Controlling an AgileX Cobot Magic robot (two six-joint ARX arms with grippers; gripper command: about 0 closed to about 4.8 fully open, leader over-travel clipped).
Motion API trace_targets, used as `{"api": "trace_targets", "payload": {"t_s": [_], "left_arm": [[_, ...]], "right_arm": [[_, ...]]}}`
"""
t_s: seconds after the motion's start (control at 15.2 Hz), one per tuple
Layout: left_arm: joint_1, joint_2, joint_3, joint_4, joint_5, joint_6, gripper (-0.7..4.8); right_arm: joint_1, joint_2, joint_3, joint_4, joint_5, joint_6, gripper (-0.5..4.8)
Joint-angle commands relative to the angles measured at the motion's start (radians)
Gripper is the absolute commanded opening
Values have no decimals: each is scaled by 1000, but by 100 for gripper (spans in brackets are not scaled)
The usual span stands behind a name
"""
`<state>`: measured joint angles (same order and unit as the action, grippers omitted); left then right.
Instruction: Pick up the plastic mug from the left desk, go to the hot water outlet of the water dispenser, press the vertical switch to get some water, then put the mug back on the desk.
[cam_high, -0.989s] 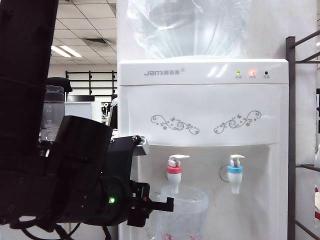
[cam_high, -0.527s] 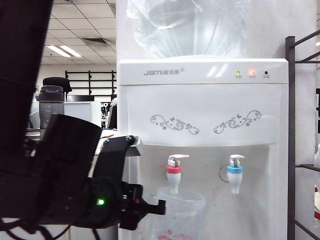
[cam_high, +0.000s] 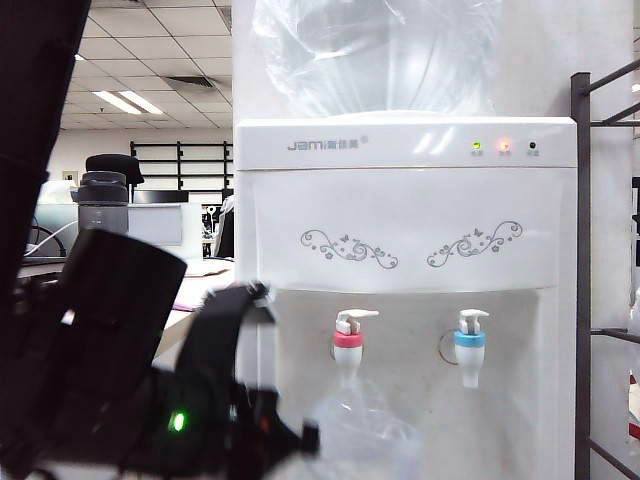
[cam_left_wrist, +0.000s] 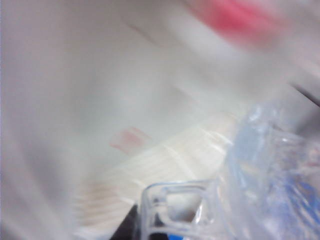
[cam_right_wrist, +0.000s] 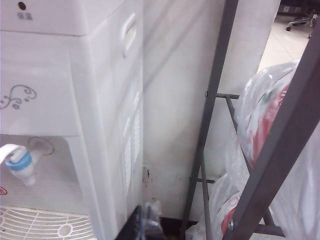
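Exterior view: plastic mug (cam_high: 362, 435), blurred, is held low beneath the hot water outlet (cam_high: 348, 350) of the water dispenser (cam_high: 405, 250), carried by the left claw (cam_high: 300, 440), clenched on its handle. Long axis roughly upright, mouth upward, as judged. Pick-up is done; whether water was drawn cannot be told; return to table remains. Right claw (cam_right_wrist: 145, 225) is clenched, empty, parked right of the dispenser.

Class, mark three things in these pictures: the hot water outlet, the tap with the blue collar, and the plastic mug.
hot water outlet (cam_high: 348, 341): exterior view, on its red-pink collar ring.
tap with the blue collar (cam_high: 469, 339): exterior view, on the blue collar.
plastic mug (cam_high: 362, 432): exterior view, on its blurred clear wall below the red-collared tap.
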<state>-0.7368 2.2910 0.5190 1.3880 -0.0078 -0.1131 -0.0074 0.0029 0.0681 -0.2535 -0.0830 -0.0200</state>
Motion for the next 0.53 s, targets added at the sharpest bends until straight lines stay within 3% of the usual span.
{"api": "trace_targets", "payload": {"t_s": [0.07,0.53], "left_arm": [[1,-10,-9,66,17,-7,-6],[1,-90,-14,71,15,-7,-6]], "right_arm": [[0,0,4,11,-5,-3,-5],[0,0,4,11,-5,-3,-5]]}}
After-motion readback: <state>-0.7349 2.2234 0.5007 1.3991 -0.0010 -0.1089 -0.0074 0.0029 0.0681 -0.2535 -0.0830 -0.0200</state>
